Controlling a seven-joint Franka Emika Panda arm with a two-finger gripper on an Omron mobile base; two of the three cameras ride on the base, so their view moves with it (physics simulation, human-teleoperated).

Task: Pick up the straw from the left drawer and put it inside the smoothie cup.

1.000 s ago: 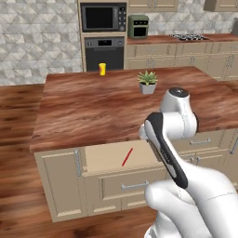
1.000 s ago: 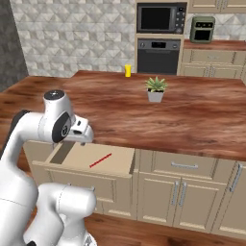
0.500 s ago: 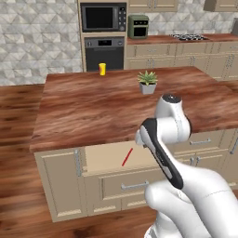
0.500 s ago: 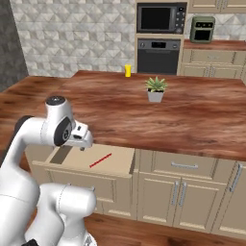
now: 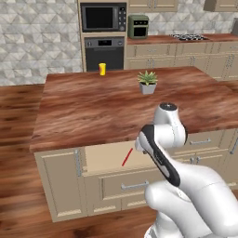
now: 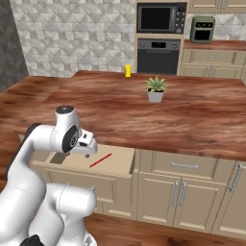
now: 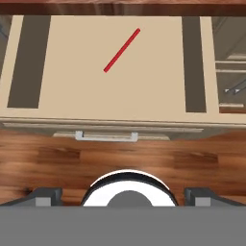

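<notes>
Straw (image 7: pixel 122 50): flat in left drawer (image 7: pixel 120 103) | hand (image 6: pixel 88 146): above drawer, spread wide, empty

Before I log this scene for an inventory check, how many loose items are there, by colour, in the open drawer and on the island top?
Red: 1, the straw lying in the open drawer
Yellow: 1, the cup on the island top
Green: 1, the potted plant on the island top
Total: 3
</notes>
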